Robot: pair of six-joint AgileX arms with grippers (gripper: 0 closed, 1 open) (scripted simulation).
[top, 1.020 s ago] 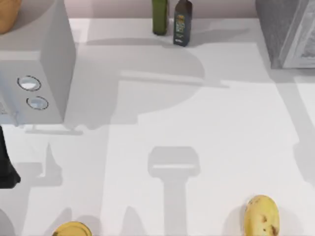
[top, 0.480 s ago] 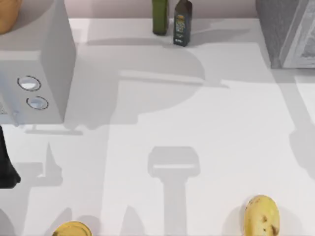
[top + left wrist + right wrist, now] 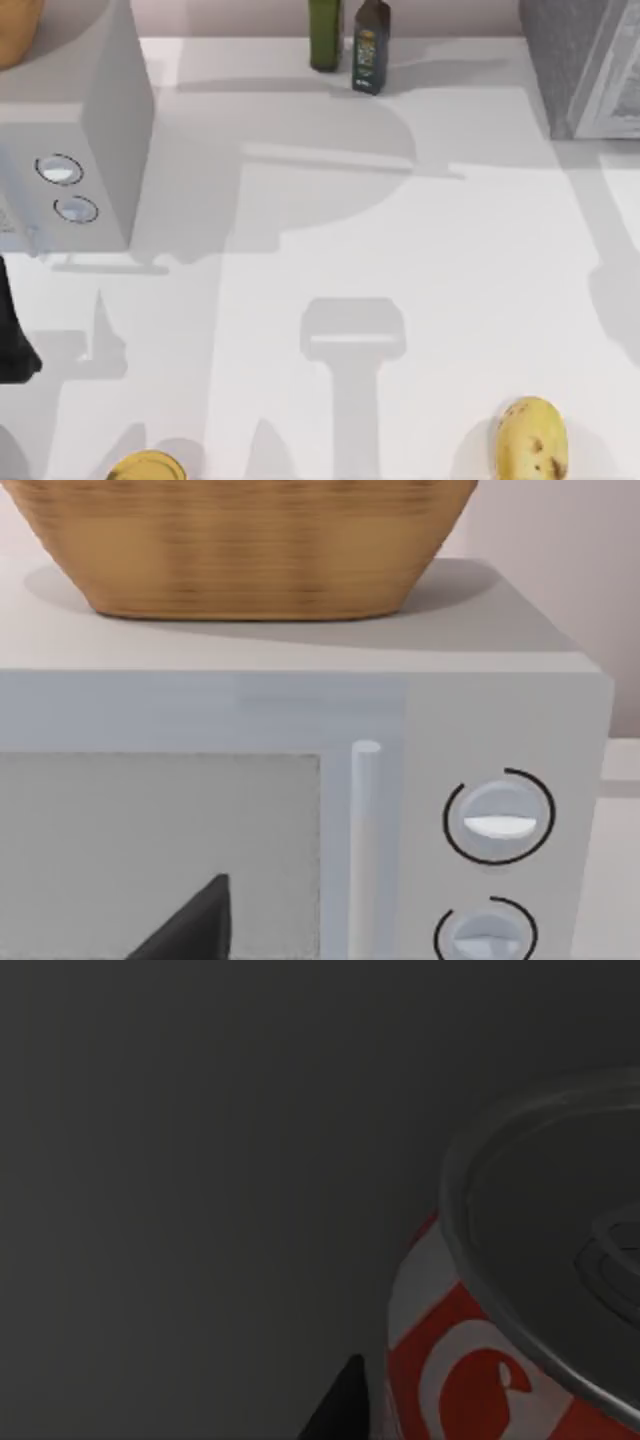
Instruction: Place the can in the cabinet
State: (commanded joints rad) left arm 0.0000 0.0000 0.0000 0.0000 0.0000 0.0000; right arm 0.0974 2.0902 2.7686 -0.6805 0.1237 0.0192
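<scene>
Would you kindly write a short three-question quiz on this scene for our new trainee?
1. True or false: the wicker basket sits on top of the microwave.
2. How many dials does the microwave's front show in the left wrist view?
3. In the right wrist view, the can has a body that is: A) blue, B) red with white lettering, C) plain green.

Key: 1 true; 2 two; 3 B.

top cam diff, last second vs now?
Almost nothing. The shadow at the table's right edge shifted slightly, and so did the small shadows near the front left. The dark arm part at the left edge, microwave, two bottles, grey cabinet, yellow fruit and round yellow lid kept their places.
</scene>
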